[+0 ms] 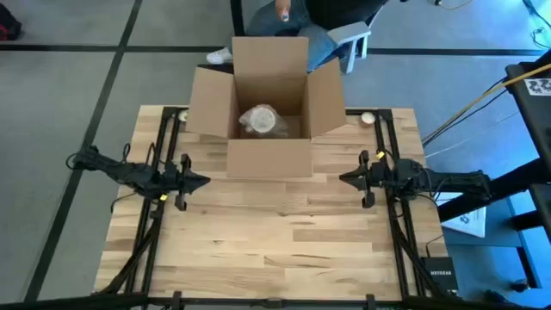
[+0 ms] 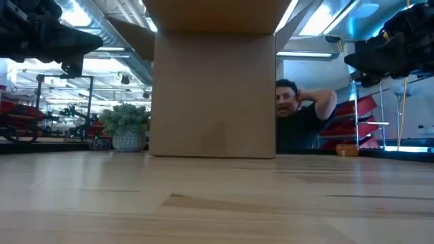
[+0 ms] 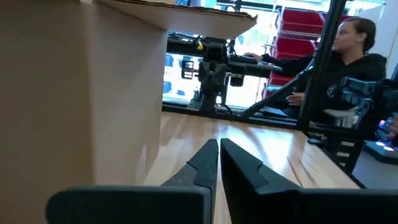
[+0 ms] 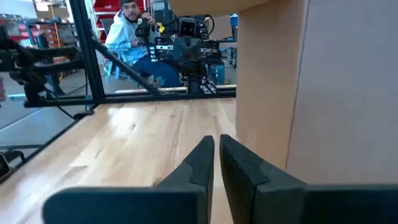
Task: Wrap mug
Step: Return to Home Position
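With the wrapped mug [image 1: 261, 120] lodged in the open box [image 1: 267, 159] at upper centre, the left tool [image 1: 205, 182] and right tool [image 1: 343, 179] are parked clenched, empty, on either side.

The mug [image 1: 258, 120], bundled in clear bubble wrap [image 1: 270, 127], sits as a pale rounded lump on the floor of the open cardboard box [image 1: 269, 158], upper middle of the high view, flaps spread outward.
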